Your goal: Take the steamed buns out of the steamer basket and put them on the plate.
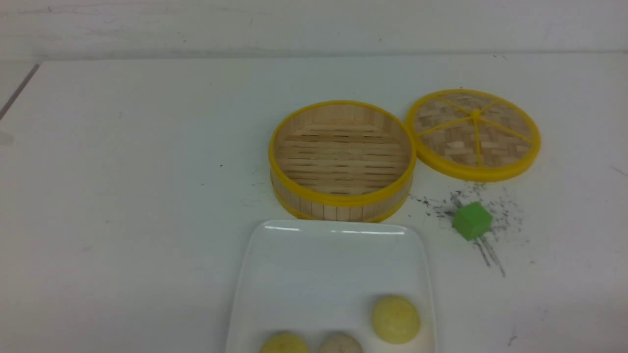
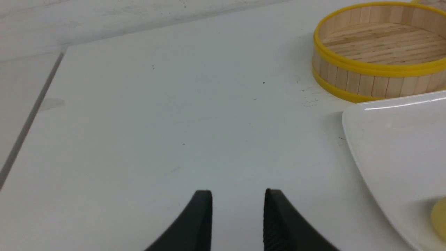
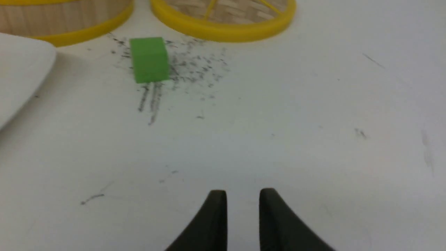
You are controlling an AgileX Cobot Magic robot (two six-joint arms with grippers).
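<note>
Front view: plate (image 1: 255, 274) near edge cut by the frame, so two of the buns, one yellow (image 1: 284, 344) and one greyish (image 1: 339, 344), show only tops. Neither arm visible there. Left wrist view: basket (image 2: 362, 82) cropped, lid (image 2: 428, 2) barely a sliver.

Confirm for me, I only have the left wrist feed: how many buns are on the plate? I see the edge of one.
Observer: Three on the plate: yellow bun, grey bun, second yellow bun.
Operator: Basket empty?
Observer: Yes, the steamer basket shows only bare slats.
Operator: Right gripper?
Observer: The right gripper is empty, jaws slightly apart, over bare table short of a green cube.
</note>
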